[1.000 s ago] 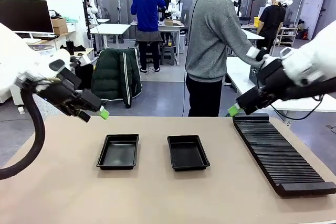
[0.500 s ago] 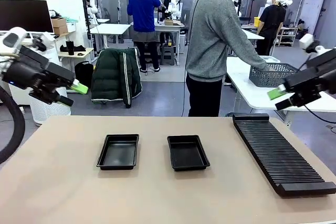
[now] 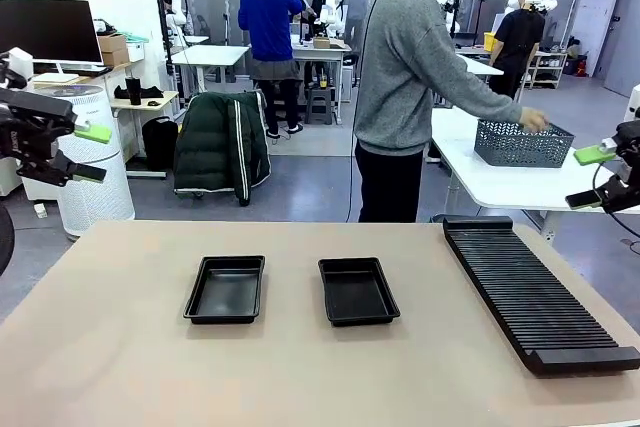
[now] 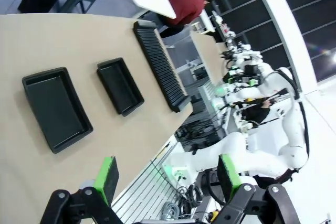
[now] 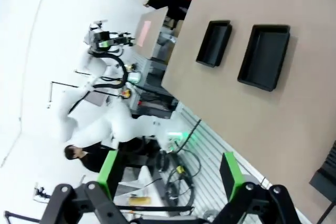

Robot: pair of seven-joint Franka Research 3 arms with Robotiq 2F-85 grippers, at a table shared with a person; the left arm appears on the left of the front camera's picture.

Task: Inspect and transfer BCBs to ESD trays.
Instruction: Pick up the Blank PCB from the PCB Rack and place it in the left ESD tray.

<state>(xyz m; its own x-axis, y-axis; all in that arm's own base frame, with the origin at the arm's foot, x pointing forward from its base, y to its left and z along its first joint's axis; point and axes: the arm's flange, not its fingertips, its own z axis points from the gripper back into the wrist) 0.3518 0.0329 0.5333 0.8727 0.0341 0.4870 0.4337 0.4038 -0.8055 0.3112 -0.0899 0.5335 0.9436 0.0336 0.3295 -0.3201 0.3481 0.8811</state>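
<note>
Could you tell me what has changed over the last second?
Both arms swung outward off the table: left gripper to the left edge, right gripper to the right, both open and empty. The person's hand moved across the mesh basket. Left tray, right tray and rack stayed put.

Front view reads bright and even to me, sharp from near to far, with only faint soft shadows beside the ESD trays (image 3: 226,288) on the table (image 3: 120,347); both wrist views bow at the edges, with whites washed out.

Glossy black plastic trays (image 3: 226,289), matt tabletop (image 3: 120,357)
</note>
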